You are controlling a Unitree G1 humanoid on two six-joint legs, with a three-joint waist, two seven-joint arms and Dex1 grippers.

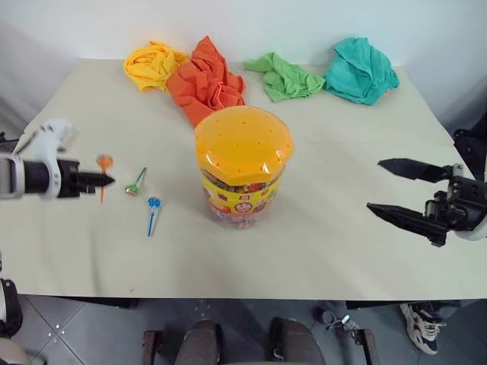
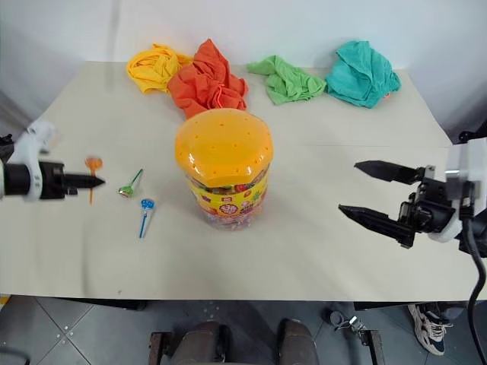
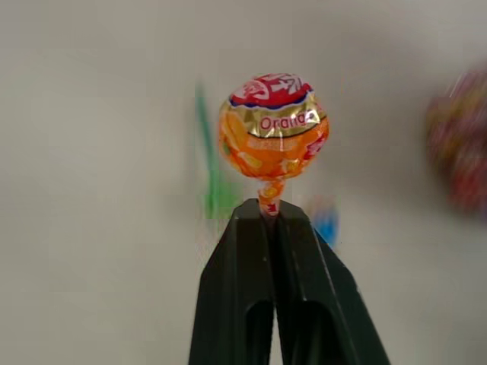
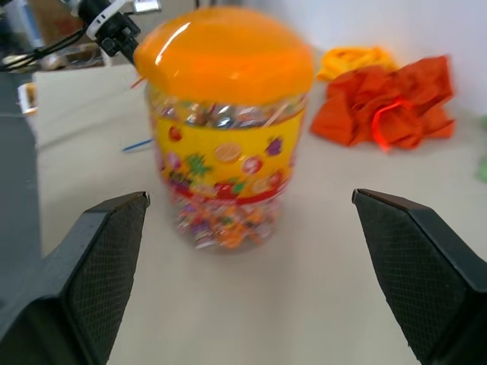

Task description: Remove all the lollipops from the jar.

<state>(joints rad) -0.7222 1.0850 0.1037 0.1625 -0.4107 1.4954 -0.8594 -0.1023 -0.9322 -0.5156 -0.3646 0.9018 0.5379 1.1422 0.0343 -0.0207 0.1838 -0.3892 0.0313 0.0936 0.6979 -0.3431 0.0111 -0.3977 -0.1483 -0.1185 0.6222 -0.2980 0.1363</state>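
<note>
The jar (image 1: 242, 163), a clear tub with a domed orange lid and a yellow label, stands upright mid-table. My left gripper (image 1: 109, 180) is at the table's left side, shut on the stick of the orange lollipop (image 3: 272, 125), whose head sticks out past the fingertips (image 3: 251, 220). Just to its right, the green lollipop (image 1: 134, 186) and the blue lollipop (image 1: 154, 204) lie flat on the table. My right gripper (image 1: 384, 188) hovers to the right of the jar, open and empty, its fingers pointing at the jar (image 4: 228, 122).
Along the table's far edge lie a yellow cloth (image 1: 154, 65), an orange cloth (image 1: 207, 80), a green cloth (image 1: 285, 76) and a teal cloth (image 1: 361, 70). Bare tabletop (image 1: 319, 243) lies in front of the jar.
</note>
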